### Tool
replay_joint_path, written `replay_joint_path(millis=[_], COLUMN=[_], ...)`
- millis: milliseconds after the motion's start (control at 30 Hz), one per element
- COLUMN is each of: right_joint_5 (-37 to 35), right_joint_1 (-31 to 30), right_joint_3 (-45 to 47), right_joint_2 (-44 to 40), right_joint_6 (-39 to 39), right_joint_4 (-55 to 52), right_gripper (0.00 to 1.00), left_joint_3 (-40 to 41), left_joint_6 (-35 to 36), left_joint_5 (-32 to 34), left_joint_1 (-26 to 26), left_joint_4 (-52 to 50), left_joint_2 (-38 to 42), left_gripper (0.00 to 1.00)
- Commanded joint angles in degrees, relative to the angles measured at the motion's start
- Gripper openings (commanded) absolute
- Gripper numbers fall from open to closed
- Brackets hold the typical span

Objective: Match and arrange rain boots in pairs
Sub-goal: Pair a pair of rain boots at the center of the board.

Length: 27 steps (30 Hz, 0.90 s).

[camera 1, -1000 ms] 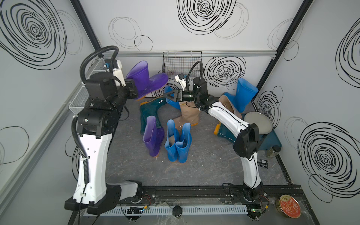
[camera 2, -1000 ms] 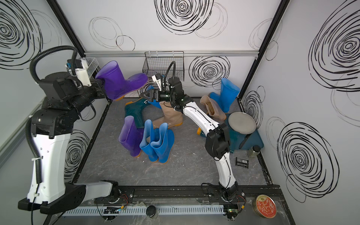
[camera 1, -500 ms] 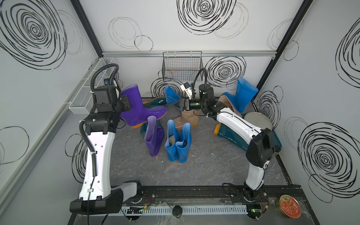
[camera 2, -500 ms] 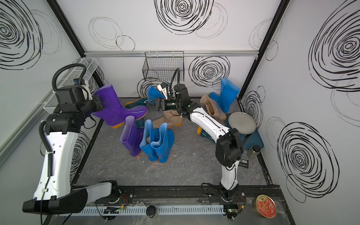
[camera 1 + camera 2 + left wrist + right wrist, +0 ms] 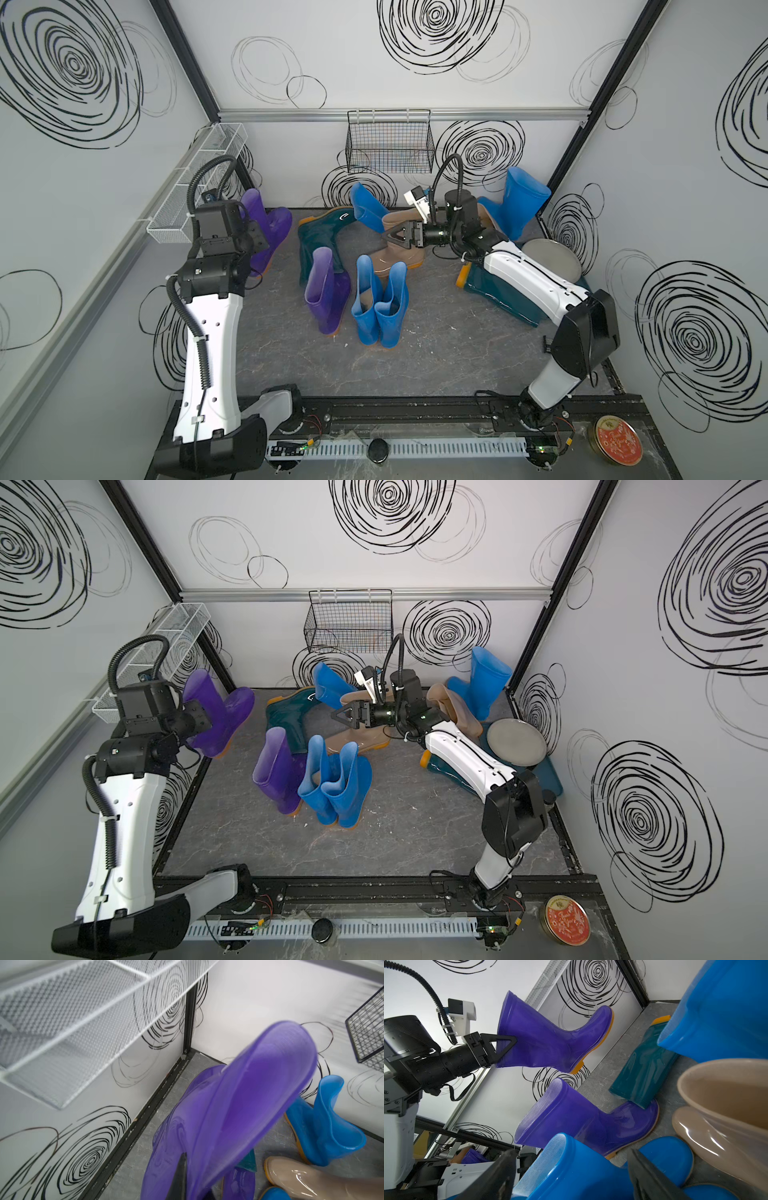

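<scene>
Room: white walls scrawled with black spirals around a grey marbled worktop point(image 5: 415, 365).
Writing: a round tin with a red lid point(image 5: 614, 432) at the front right corner carries gold lettering too small to read. A white mark on the lying dark teal rubber boot point(image 5: 320, 237) is also unreadable.
Containers: a black wire basket point(image 5: 390, 141) hangs on the back wall and a white mesh shelf basket point(image 5: 195, 187) on the left wall; both are empty. A flat dark teal tray point(image 5: 555, 781) in the right back corner bears a round grey plate point(image 5: 550, 259).
Left arm: the left gripper point(image 5: 508, 1043) is clamped on the shaft rim of a glossy purple rubber boot point(image 5: 550, 1039), held clear of the worktop near the left wall.
Right arm: the right gripper point(image 5: 392, 237) has its jaws apart, gripping nothing, in front of a tan rubber boot point(image 5: 399, 259).
Paired: two bright blue rubber boots point(image 5: 380, 307) stand upright, touching side by side, mid-worktop. A second purple boot point(image 5: 326, 295) stands just beside them on the left.
Others: a third blue boot point(image 5: 368, 205) leans at the back. A fourth blue boot point(image 5: 519, 199) stands in the right back corner. A second tan boot point(image 5: 451, 706) lies behind the right arm, and a second dark teal boot point(image 5: 498, 295) lies on its side beneath that arm.
</scene>
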<state>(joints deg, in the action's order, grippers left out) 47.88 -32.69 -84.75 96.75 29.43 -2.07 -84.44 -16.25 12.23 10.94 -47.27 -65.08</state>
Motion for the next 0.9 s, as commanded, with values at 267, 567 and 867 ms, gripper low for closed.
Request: replay_joint_path(millis=[267,567,867], right_joint_5=[-1.16,-6.63,-10.59], right_joint_1=[1.24,0.84,-0.15], right_joint_3=[5.55,4.86,4.66], right_joint_2=[-7.22,-9.21,-10.26], right_joint_6=[-3.25,-8.33,-10.78], right_joint_4=[-2.81,-9.93,-13.66], right_gripper=[0.87,0.87,0.87], left_joint_3=[16.74,23.45,23.94], left_joint_6=[-7.79,-14.41,-18.56], left_joint_5=[-0.20,-3.26,-1.39], left_joint_1=[-0.72,-4.42,-10.66], left_joint_4=[3.45,-0.11,-3.55], left_joint_2=[13.66,20.64,23.40], left_gripper=[0.00,0.00,0.00])
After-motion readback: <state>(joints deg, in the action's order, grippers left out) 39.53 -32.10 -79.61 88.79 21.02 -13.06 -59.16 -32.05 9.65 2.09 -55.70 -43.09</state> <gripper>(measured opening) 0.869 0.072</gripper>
